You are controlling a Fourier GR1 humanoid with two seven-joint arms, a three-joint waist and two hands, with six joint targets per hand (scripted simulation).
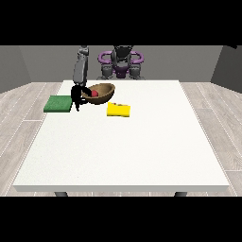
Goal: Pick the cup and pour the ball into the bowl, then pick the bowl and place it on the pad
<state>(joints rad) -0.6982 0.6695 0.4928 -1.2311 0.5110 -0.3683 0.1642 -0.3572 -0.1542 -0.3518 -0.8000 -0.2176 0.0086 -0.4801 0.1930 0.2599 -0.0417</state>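
Note:
A brown bowl (101, 91) sits tilted at the table's far left with a red ball (94, 93) inside it. The black hand at the view's left (76, 96) is at the bowl's left rim and appears curled on it. A yellow cup (118, 109) lies on its side just right of and nearer than the bowl. The green pad (58, 103) lies flat to the left of the hand, close beside it. No hand shows at the view's right.
The white table (123, 146) spreads wide towards the camera. The robot's torso (122, 61) stands behind the far edge, and the grey arm (81, 68) comes down over the table's far left corner.

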